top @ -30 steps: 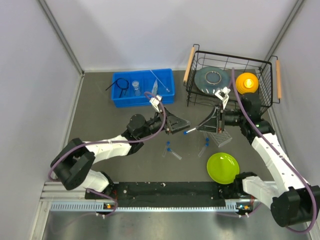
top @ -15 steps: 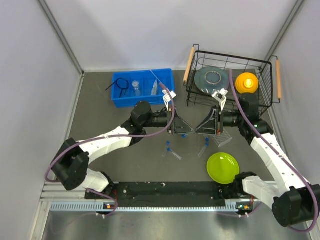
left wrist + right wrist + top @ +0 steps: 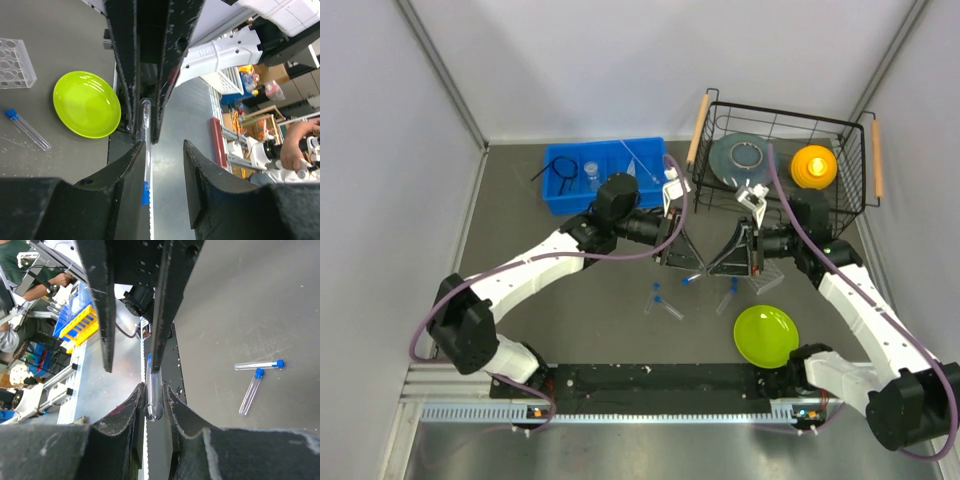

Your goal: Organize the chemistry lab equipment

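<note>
My right gripper (image 3: 720, 264) (image 3: 154, 390) is shut on a thin clear tube (image 3: 153, 382) with a blue cap (image 3: 691, 279), held level above the table's middle. My left gripper (image 3: 686, 256) (image 3: 164, 167) faces it, open, its jaws on either side of the tube's capped end (image 3: 145, 192); the tube lies against one finger. Four more tubes (image 3: 670, 306) (image 3: 728, 297) (image 3: 260, 365) lie on the table below. The clear tube rack (image 3: 15, 70) stands by my right arm. The blue bin (image 3: 560, 198) holds the black ring on a rod (image 3: 562, 168), the small jar (image 3: 592, 176) and the clear packet (image 3: 632, 175).
A black wire basket (image 3: 860, 170) at the back right holds a grey dish (image 3: 744, 157) and an orange bowl (image 3: 814, 165). A lime-green plate (image 3: 765, 335) lies at the front right, near the loose tubes.
My left arm has swung right and its open jaws have closed the gap to the right gripper, now standing round the held tube's cap end. The right gripper has shifted slightly toward the front.
</note>
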